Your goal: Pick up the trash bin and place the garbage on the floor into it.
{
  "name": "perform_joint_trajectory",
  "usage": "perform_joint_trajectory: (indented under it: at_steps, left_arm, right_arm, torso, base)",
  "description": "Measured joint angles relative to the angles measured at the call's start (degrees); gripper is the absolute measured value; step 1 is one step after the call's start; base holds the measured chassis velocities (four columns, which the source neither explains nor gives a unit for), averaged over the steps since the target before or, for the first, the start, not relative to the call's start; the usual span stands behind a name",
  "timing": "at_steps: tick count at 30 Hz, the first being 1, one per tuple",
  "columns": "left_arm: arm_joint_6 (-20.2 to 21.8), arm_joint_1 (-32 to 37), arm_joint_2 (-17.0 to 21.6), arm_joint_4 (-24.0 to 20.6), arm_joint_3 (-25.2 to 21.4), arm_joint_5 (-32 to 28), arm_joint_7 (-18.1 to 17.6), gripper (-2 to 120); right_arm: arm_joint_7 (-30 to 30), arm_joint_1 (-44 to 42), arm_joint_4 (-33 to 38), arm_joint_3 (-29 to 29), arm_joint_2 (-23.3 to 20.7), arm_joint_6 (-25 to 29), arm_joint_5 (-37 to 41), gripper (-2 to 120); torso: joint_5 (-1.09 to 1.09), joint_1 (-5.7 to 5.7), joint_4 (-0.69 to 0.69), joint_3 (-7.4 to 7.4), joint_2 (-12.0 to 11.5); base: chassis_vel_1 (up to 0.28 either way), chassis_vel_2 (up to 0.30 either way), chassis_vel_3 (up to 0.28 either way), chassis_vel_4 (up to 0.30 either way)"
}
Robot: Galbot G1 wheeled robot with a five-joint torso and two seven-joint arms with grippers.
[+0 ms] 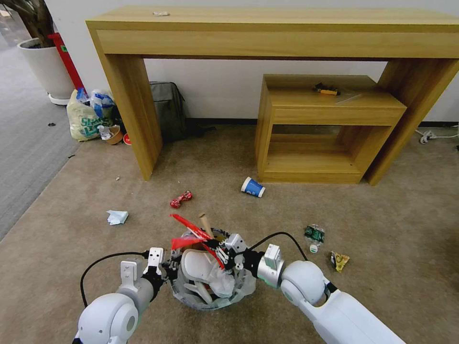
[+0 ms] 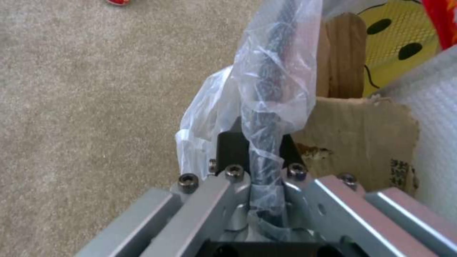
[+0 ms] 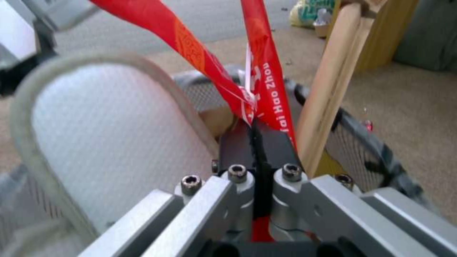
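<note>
Red wrapper printed "Hao Zhou", pinched in right gripper over trash bin. Left gripper clamped on bin rim through plastic liner. Bin low at centre between both arms, holding white slipper, cardboard piece, wooden stick. Yellow item in bin. Beige carpet floor: blue cup, crushed green bottle, crumpled paper. Wooden surface against white wall.

The black bin, lined with a clear bag, sits between both grippers, its rim pinched by the left gripper. It holds a white slipper, cardboard and a wooden stick. The right gripper pinches a red wrapper above it. Beyond the grippers on the beige floor lie a blue cup, crumpled paper and a green bottle.
</note>
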Motion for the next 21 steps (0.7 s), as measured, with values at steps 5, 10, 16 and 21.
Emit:
perform_joint_trajectory:
  at_steps: [5,10,16,21]
  left_arm:
    - [0.00,-0.03,0.25,0.00,-0.28,-0.16,0.01,0]
    - [0.00,-0.07,0.49,-0.02,-0.35,-0.40,0.06,0]
    - [0.00,-0.09,0.60,-0.06,-0.45,-0.44,0.11,0]
    - [0.00,-0.09,0.48,-0.07,-0.50,-0.45,0.13,0]
  right_arm:
    - [0.05,0.18,-0.34,-0.02,-0.40,-0.54,-0.88,0]
    - [0.34,0.33,-1.17,-0.27,-0.46,-0.97,-1.71,16]
    - [1.16,0.34,-1.13,-0.48,-0.50,-1.00,-1.56,36]
    - [1.90,0.22,0.18,-0.29,-1.28,-0.93,-0.77,56]
  torso:
    - [0.00,0.00,0.00,0.00,0.00]
    - [0.00,0.00,0.00,0.00,0.00]
    - [0.00,0.00,0.00,0.00,0.00]
    - [0.00,0.00,0.00,0.00,0.00]
  base:
    - [0.000,0.000,0.000,0.000]
    - [0.000,0.000,0.000,0.000]
    - [0.000,0.000,0.000,0.000]
    - [0.000,0.000,0.000,0.000]
